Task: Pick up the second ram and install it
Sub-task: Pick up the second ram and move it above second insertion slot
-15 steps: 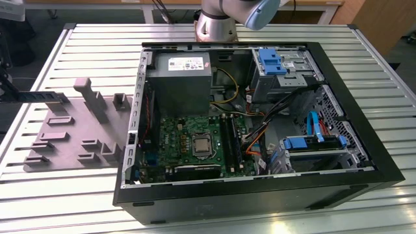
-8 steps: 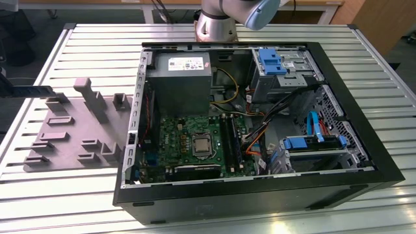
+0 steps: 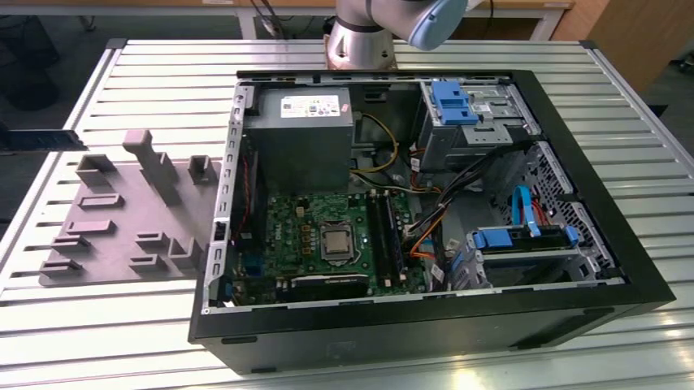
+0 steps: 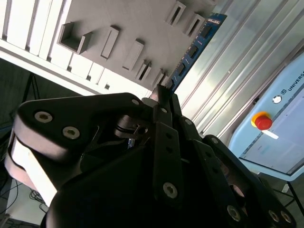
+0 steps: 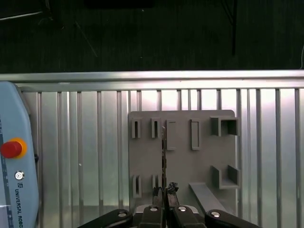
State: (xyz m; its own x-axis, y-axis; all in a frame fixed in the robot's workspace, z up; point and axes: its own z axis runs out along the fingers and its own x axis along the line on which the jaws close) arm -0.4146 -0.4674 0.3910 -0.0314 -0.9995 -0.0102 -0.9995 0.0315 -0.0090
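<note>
Grey slotted holder [image 5: 199, 164] | gripper [image 5: 164, 191] clamps second ram [image 5: 164, 152], clear of slots | open case [image 3: 434, 329] holds motherboard [image 3: 292, 223]

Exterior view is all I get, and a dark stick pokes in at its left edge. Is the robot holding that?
Observer: Yes. In the second wrist view the fingers are shut on one end of it. It is the second ram, dark blue with black chips.
Operator: What's under it?
Observer: In the first wrist view the ram shows edge-on, in front of the grey slotted holder. I cannot tell whether they touch.
Operator: Anything else over there?
Observer: A light-blue pendant with a red button lies on the slatted table beside the holder.
</note>
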